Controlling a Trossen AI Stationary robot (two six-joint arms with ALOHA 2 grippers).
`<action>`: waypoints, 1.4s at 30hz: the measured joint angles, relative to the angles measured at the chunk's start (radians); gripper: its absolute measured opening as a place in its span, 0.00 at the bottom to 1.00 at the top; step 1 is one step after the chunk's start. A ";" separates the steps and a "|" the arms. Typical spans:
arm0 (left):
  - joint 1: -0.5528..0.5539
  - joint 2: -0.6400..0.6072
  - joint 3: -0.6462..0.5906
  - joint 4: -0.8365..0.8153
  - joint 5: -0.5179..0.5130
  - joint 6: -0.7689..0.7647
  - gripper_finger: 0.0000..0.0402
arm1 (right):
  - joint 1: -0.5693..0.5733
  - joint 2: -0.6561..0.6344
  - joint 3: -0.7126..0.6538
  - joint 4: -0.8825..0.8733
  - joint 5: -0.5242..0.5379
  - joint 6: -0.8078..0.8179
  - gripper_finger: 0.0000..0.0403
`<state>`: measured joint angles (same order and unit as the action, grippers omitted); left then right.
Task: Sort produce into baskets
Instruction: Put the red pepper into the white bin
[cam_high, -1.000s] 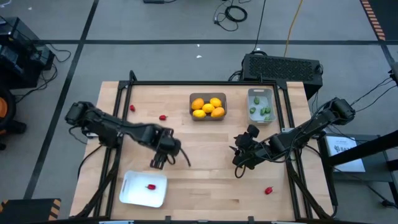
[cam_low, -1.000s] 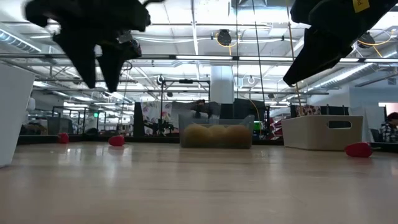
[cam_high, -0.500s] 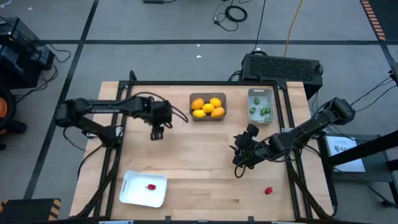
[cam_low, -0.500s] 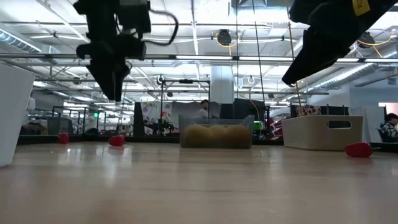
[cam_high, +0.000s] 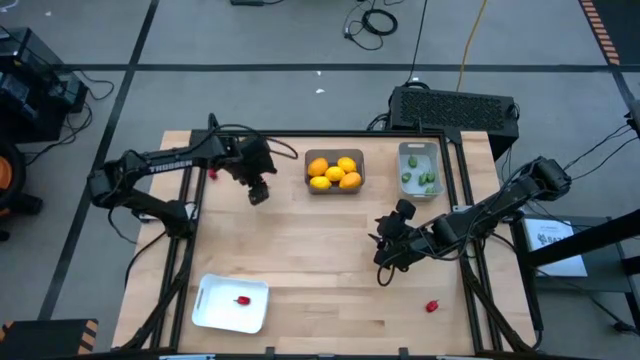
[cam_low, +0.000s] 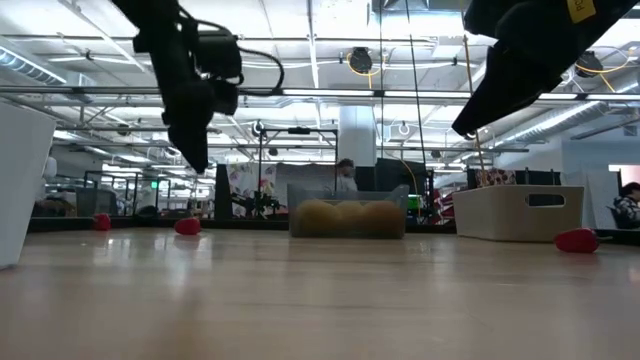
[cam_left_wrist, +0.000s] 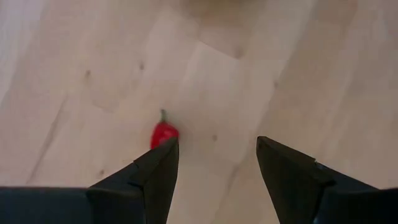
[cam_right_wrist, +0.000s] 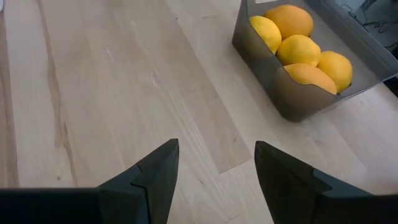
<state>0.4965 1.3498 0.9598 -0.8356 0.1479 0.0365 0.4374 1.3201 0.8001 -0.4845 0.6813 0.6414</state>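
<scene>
Since 1 s ago the left gripper (cam_high: 259, 192) has been swung from near the white tray (cam_high: 206, 313) to the table's far left, fingers spread & empty, poised over a red piece (cam_left_wrist: 163, 133) lying just off 1 fingertip
</scene>
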 joint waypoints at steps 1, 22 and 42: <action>0.014 0.002 -0.010 0.015 0.002 -0.005 0.56 | 0.000 0.000 0.000 0.000 0.000 -0.004 0.50; 0.058 0.213 -0.103 0.157 -0.087 0.452 0.56 | 0.000 0.000 0.000 -0.005 -0.001 -0.051 0.50; 0.057 0.300 -0.099 0.156 -0.097 0.475 0.31 | 0.000 0.000 0.000 -0.005 -0.001 -0.043 0.50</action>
<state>0.5537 1.6493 0.8607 -0.6792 0.0513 0.5114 0.4374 1.3202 0.8001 -0.4896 0.6804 0.5989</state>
